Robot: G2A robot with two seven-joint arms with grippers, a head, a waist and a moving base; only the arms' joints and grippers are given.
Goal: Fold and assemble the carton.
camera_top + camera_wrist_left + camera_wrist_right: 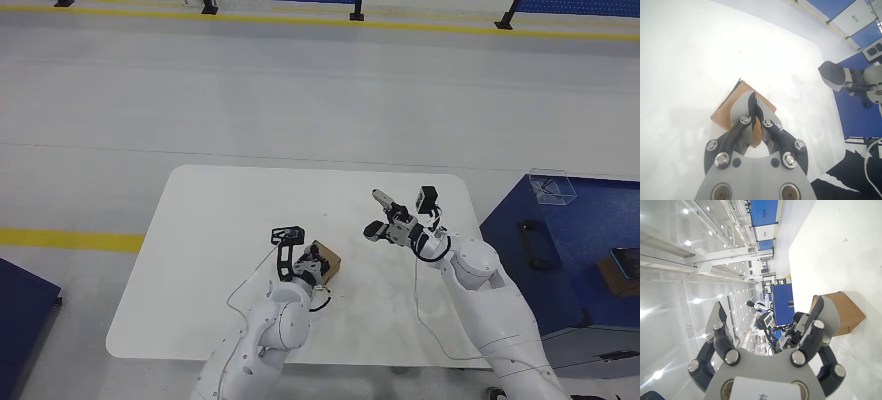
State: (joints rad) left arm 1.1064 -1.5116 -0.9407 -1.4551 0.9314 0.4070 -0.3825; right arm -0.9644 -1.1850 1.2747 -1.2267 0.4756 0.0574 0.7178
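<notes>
We hold our grey-and-black left gripper, fingers pressed together, over the small brown cardboard carton near the middle of the white rounded table. Our right gripper hangs spread wide, well apart from it.

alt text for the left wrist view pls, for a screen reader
The left gripper, fingers closed together, is over a brown carton that lies on the white table. The right gripper shows farther off near the table's edge, apart from the carton.
</notes>
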